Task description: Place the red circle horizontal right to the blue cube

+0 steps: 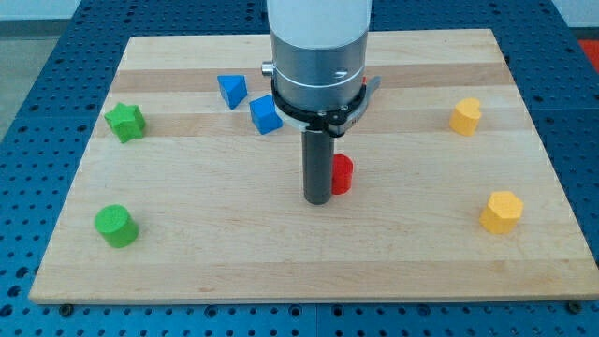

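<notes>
A: Where's my tip rn?

B: Roughly mid-desk, right up against the red circle — the circle sits just to the view's right of the rod, partly hidden behind it.

A: Gripper state?

B: No gripper on this rig, just the rod, so nothing's held. Looks like it's touching the red circle, can't tell for sure.

A: Blue cube?

B: Blue cube is up and to the view's left of the red circle, near the arm's body. Blue triangle-ish block just beside it, further up-left.

A: Others?

B: Green star and green cylinder at the view's left; two yellow blocks — yellow upper block, yellow lower block — far right, well apart from everything.
</notes>
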You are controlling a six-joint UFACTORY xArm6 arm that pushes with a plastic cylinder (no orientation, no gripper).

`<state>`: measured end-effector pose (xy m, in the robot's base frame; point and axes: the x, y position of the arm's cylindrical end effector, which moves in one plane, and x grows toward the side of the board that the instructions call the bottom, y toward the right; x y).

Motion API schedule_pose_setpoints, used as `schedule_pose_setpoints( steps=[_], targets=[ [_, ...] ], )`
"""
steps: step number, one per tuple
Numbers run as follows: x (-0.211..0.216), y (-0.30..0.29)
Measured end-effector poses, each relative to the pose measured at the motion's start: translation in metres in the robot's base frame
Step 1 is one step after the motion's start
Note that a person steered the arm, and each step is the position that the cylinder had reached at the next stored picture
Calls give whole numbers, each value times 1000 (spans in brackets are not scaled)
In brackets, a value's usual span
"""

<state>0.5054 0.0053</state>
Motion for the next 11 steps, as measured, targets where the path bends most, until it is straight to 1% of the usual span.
schedule_pose_setpoints(
  steps=[1, 2, 3, 5, 8, 9, 10, 11],
  targets=[
    [28, -2],
    [41, 23],
    [-11, 34],
    [-31, 23],
    [-86, 21],
    [-96, 21],
    [-96, 21],
    [-56, 23]
  ],
)
